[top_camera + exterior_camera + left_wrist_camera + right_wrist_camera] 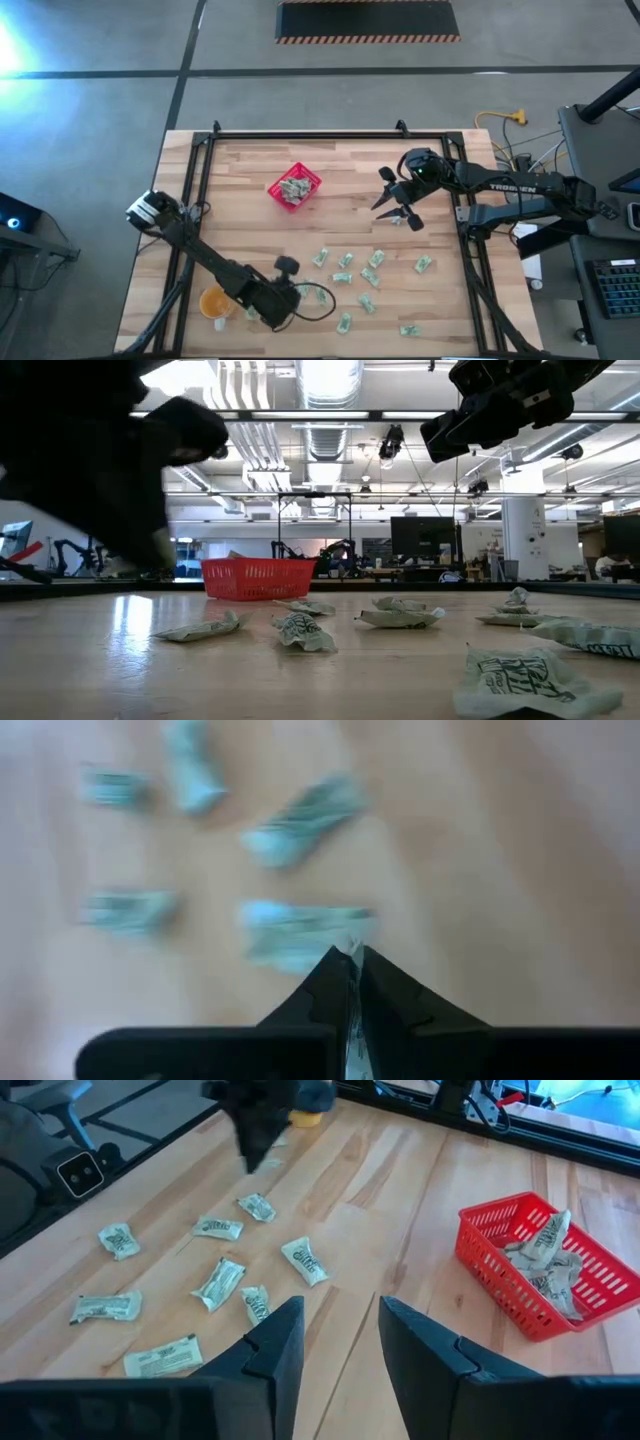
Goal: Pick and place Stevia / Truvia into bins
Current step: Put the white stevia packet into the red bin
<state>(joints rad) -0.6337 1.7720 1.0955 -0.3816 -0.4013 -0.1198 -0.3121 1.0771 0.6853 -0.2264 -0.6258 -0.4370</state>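
Observation:
Several pale green and white Stevia packets (pixel 345 262) lie flat on the wooden table between its middle and near right; they also show in the right wrist view (pixel 303 1262). The red basket (pixel 308 172) stands at the far middle with several packets inside. My left gripper (pixel 303 294) is low over the near middle, just left of the scattered packets, and is shut on one packet (pixel 300 932). My right gripper (pixel 395 208) hangs open in the air to the right of the basket (pixel 500 1270), with nothing between its fingers (pixel 275 1340). My left gripper pinches one end of a Stevia packet (pixel 345 942) between the tips of its two fingers. The fingers slant down from the table's left. The rest of the packet sticks out beyond the tips. Blur hides whether it is clear of the table.
An orange round cup (pixel 214 301) stands near the front edge, left of my left gripper. A black frame (pixel 300 133) runs around the table top. Bare wood lies between the basket and the scattered packets.

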